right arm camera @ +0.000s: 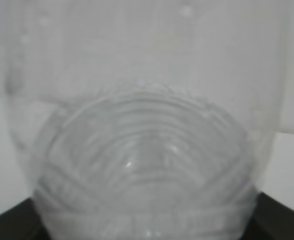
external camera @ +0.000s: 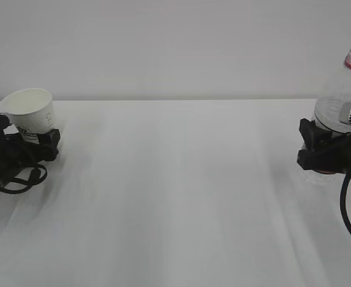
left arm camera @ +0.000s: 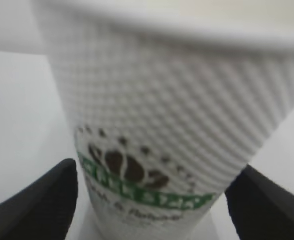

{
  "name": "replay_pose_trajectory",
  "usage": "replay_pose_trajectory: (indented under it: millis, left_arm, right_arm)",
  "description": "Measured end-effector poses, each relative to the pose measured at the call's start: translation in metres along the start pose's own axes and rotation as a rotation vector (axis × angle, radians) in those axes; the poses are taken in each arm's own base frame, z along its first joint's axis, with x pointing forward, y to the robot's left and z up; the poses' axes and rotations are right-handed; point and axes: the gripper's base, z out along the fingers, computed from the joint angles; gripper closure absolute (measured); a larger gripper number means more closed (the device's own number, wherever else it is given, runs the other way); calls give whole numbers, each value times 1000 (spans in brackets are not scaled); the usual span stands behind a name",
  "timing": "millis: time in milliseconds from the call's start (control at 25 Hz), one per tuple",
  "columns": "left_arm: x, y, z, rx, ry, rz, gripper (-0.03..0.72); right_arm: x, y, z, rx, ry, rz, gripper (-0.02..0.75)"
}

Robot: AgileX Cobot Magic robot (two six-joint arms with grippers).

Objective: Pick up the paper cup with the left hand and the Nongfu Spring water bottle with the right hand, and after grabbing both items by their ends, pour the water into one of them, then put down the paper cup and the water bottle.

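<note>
Paper cup point(left arm camera: 172, 125) between left hand point(left arm camera: 152, 200) fingers, bottle point(right arm camera: 147, 150) between right hand's.

The black left gripper point(external camera: 37, 139) on its thick black arm sits low at the left edge, cables looping beneath the wrist. Its jaws stand wide, one on each side of the base of the small white paper cup point(external camera: 31, 113), which tilts slightly. The black right gripper point(external camera: 319, 152), with its grey flat plate, reaches in from the right edge, jaws closed around the lower body of the clear plastic water bottle point(external camera: 342, 95).
</note>
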Motion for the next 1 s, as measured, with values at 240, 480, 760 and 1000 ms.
replay_pose_trajectory:
  millis: [240, 480, 760, 1000]
  left_arm:
    - [-4, -1, 9, 5, -27, 0, -5]
    - [3, 0, 21, 5, -30, 0, -5]
    - [-6, -1, 31, 12, -72, 0, -4]
    - [-4, -1, 31, 12, -70, 0, -1]
  right_arm:
    - [0, 0, 0, 0, 0, 0, 243]
    - [0, 0, 0, 0, 0, 0, 243]
    - [0, 0, 0, 0, 0, 0, 243]
    - [0, 0, 0, 0, 0, 0, 243]
